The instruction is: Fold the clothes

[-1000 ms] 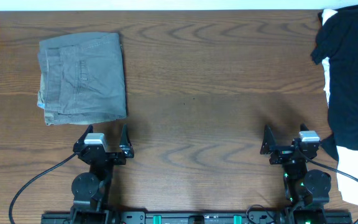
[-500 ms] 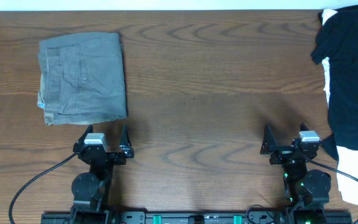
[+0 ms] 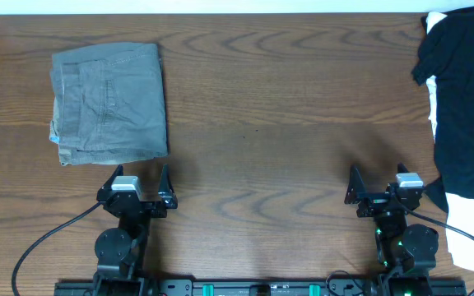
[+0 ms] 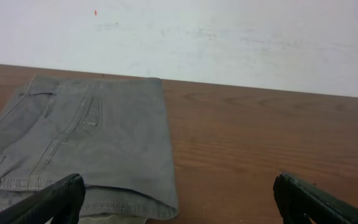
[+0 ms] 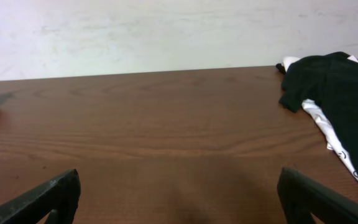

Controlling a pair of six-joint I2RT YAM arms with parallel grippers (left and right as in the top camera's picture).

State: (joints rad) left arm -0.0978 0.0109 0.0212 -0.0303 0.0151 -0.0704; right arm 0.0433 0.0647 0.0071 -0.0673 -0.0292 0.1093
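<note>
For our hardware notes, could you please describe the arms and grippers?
The left gripper and right gripper each carry a silver block and two black tapered jaws on black arms with round joints. A black cable loops out from each arm; small green lights show on the right one.

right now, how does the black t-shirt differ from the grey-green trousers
The grey-green trousers are folded into a neat rectangle; the black T-shirt lies crumpled and unfolded. The trousers sit on bare wood at the far left; the T-shirt lies at the right edge, draped over a white garment. Both rest on the table.
</note>
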